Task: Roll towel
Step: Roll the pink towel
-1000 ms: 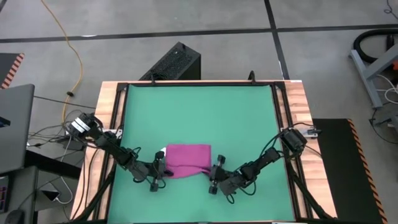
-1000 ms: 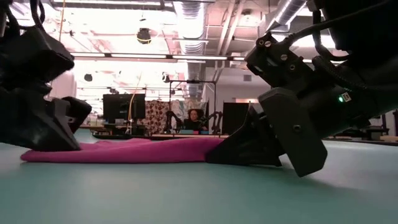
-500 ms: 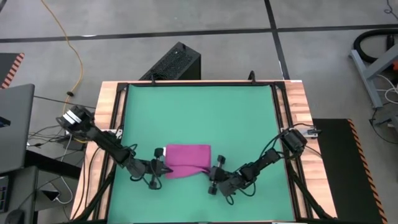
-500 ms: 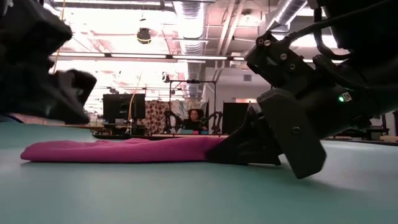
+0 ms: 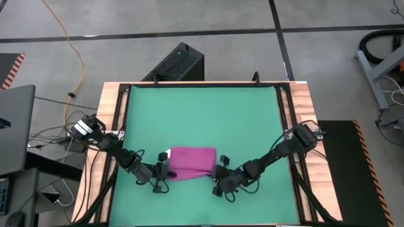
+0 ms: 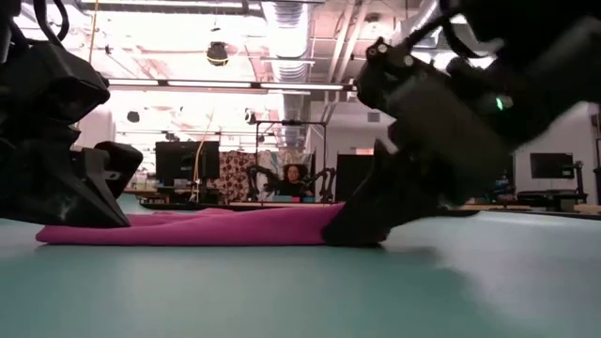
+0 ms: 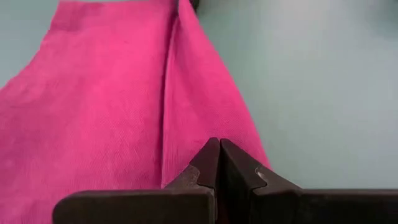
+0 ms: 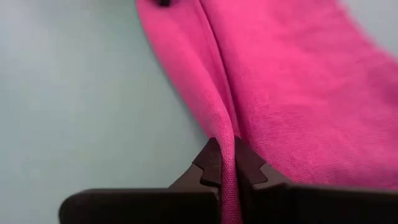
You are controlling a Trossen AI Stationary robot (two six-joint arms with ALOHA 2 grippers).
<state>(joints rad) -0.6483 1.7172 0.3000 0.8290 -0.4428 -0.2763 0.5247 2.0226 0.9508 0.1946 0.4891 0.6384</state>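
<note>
The magenta towel (image 5: pixel 191 161) lies flat on the green mat, a small white tag (image 5: pixel 163 153) at its left edge. In the low view the towel (image 6: pixel 207 228) is a low, flat strip. My left gripper (image 5: pixel 165 171) is shut at the towel's near left corner, and its tips (image 7: pixel 219 148) stand over the near edge. At the near right corner, my right gripper (image 5: pixel 217 171) is shut on a ridge of cloth. My left gripper sets its shut fingertips (image 7: pixel 211 155) on the towel's near edge at the left corner (image 7: pixel 186 163), slanting down from the table's left. No cloth shows between the fingers. The towel lies flat there. My right gripper pinches a raised ridge of the towel (image 8: pixel 224 134) between its two fingers at the near right corner. It comes slanting down from the table's right. The ridge runs away from the fingers along the towel, and the rest of the cloth lies on the mat.
The green mat (image 5: pixel 202 113) has free room on the far side of the towel. Wooden rails (image 5: pixel 113 126) bound it left and right. A black box (image 5: pixel 180 63) stands beyond the far edge, and a laptop (image 5: pixel 12 126) sits off the table's left.
My left gripper rose off the towel's left end and has come back down to it, still shut. My right arm's wrist has risen and the gripper has tipped steeper, its tips staying at the towel's near right corner. The towel stays flat.
</note>
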